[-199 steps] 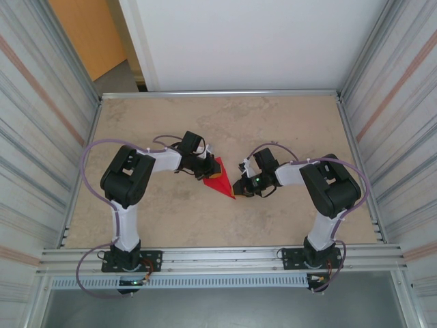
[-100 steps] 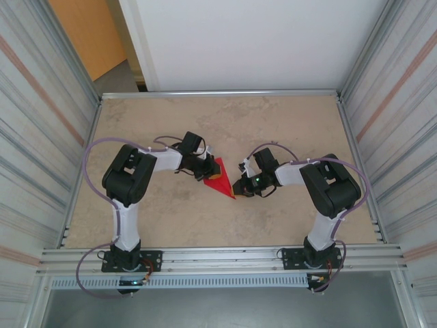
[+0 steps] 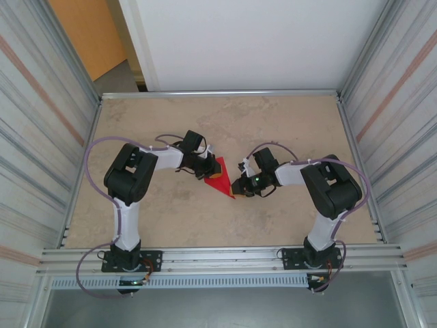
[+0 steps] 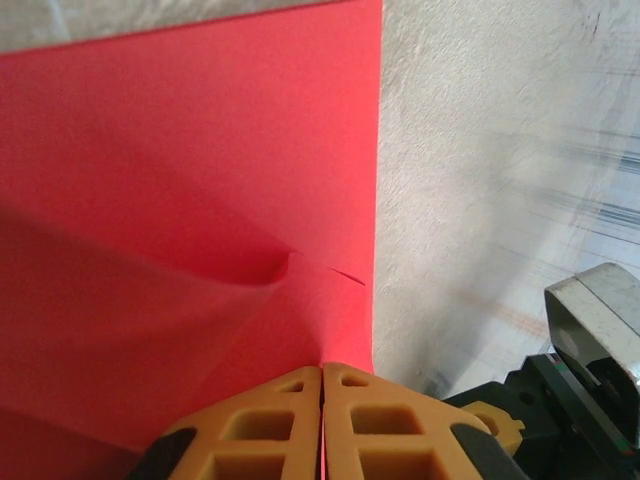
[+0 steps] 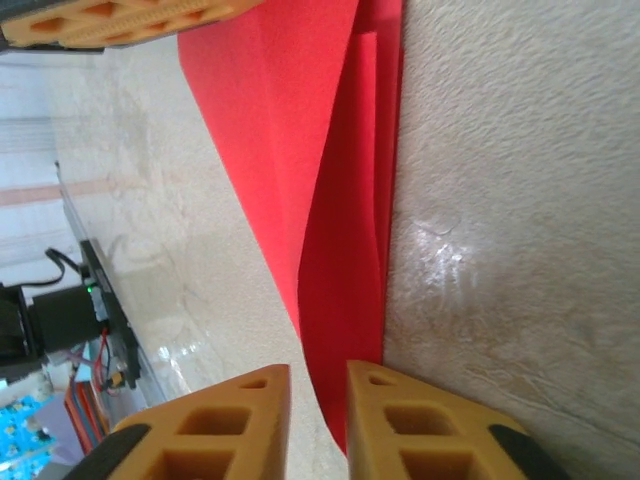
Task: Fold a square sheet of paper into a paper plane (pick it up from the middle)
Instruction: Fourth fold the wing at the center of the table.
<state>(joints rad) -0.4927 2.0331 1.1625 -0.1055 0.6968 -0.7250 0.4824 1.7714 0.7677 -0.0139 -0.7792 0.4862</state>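
Observation:
The square sheet of paper is now a bright red folded dart, the paper plane [image 3: 220,178], lying on the table between the two arms with its point toward the lower right. My left gripper [image 3: 207,166] is shut on its wide end. In the left wrist view the orange fingertips [image 4: 322,372] pinch the red paper [image 4: 180,180], which buckles just ahead of them. My right gripper [image 3: 237,188] is at the pointed end. Its jaws [image 5: 318,368] stand slightly apart, with the layered tip of the plane [image 5: 340,230] lying between them against the right finger.
The tan table [image 3: 287,130] is ringed by a metal rail, with corrugated walls to the left and right. The left gripper's orange fingers [image 5: 130,20] show at the top of the right wrist view. Bare table lies behind and in front of the arms.
My right gripper's jaws have parted a little from the plane's tip. The left arm's elbow has shifted slightly. The plane has stayed in place.

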